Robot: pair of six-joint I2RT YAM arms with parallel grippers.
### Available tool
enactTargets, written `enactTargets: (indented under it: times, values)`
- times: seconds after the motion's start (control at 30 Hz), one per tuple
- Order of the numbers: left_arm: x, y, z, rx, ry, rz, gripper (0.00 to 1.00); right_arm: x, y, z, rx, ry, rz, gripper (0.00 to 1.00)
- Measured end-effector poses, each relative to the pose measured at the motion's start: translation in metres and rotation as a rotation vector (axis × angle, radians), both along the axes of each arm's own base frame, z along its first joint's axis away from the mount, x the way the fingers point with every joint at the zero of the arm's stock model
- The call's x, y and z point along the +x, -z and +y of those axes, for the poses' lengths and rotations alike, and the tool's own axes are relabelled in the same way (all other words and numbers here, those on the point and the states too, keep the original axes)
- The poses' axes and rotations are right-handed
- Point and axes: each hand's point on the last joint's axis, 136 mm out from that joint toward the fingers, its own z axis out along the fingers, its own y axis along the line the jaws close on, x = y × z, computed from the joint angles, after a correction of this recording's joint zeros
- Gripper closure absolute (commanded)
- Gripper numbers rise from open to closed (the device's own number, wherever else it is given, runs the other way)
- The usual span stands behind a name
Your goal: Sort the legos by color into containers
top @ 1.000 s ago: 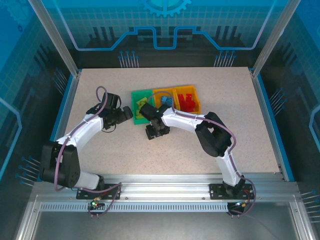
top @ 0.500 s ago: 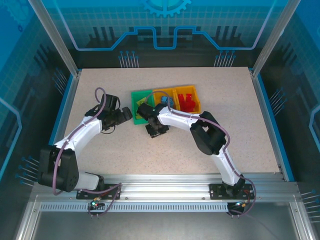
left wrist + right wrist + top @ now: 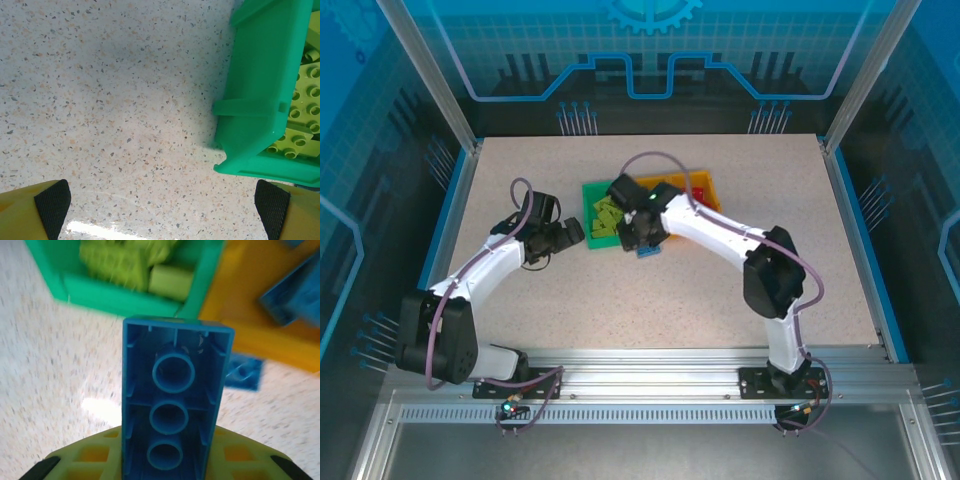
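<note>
from above, on a speckled table: the left gripper hovers just left of the one green bin; the right gripper hangs at that bin's near edge; the orange bin alongside is half hidden by the right arm, so its compartments cannot be counted. the right wrist view adds three blue pieces: its claw is clamped on a light blue lego (hollow underside facing the camera); a second blue lego lies on the table just beyond; a third blue lego sits in the orange bin; lime legos fill the green bin. the left wrist view shows its fingers spread wide over bare table, the green bin's corner ahead on the right.
</note>
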Motion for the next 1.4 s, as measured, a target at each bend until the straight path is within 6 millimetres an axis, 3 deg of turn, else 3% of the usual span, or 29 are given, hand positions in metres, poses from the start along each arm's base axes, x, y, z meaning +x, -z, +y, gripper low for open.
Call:
enactTargets:
  times: [0.17,0.33,0.47,0.57,0.67,0.77,0.97,1.2,1.27,1.4]
  values:
    - [-0.001,0.001,-0.002,-0.009,0.006,0.003,0.01,0.070,-0.011,-0.037,0.036,0.143,-0.050,0.72]
    - [-0.003,0.004,-0.003,-0.018,0.011,0.012,0.01,0.114,0.006,-0.035,0.023,0.164,-0.055,0.70]
    - [-0.004,0.005,-0.005,-0.025,0.015,0.016,0.01,0.126,0.027,-0.024,0.016,0.156,-0.022,0.64]
    - [-0.004,0.005,-0.006,-0.031,0.019,0.013,0.01,0.126,0.040,-0.023,0.012,0.155,0.012,0.49]
    - [-0.004,0.007,-0.007,-0.037,0.022,0.013,0.01,0.124,0.040,-0.022,0.025,0.154,0.027,0.22]
    - [-0.004,0.007,-0.007,-0.038,0.023,0.011,0.01,0.125,0.033,-0.025,0.036,0.158,0.023,0.18]
    - [-0.007,0.012,-0.008,-0.046,0.021,0.019,0.01,0.097,0.032,-0.034,0.025,0.153,0.057,0.16]
    - [-0.013,0.020,-0.010,-0.044,0.028,0.037,0.01,0.033,0.006,-0.037,0.031,0.088,0.023,0.16]
    - [-0.014,0.022,-0.010,-0.044,0.028,0.040,0.01,0.015,0.009,-0.033,0.024,0.056,0.020,0.16]
    - [-0.015,0.023,-0.010,-0.043,0.028,0.042,0.01,-0.014,0.044,-0.031,-0.007,0.024,0.067,0.09]
